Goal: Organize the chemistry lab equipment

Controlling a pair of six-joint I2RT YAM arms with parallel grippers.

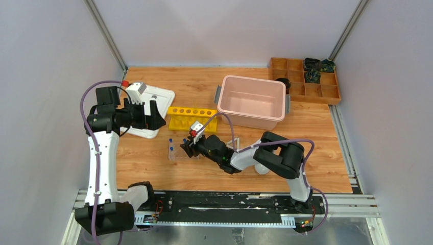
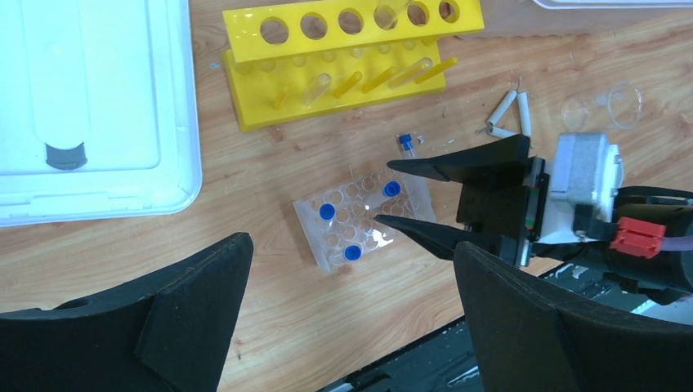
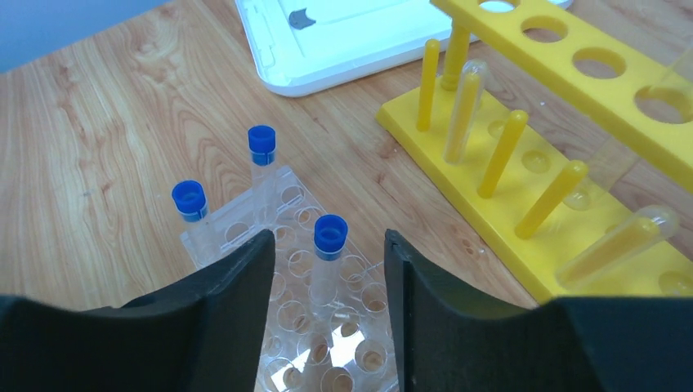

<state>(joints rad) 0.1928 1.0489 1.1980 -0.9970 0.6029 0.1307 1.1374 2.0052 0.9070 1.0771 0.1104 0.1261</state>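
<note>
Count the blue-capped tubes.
4. Three tubes stand in the clear rack; a fourth lies on the table between it and the yellow rack. Others may be hidden.

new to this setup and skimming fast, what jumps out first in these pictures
The bright yellow test tube rack stands out mid-table, with the big pink tub just right of it. In front of the yellow rack, the right gripper has its jaws open around one of three blue-capped tubes standing in a clear plastic tube rack. The left gripper hangs wide open over a white lid at the left.
</note>
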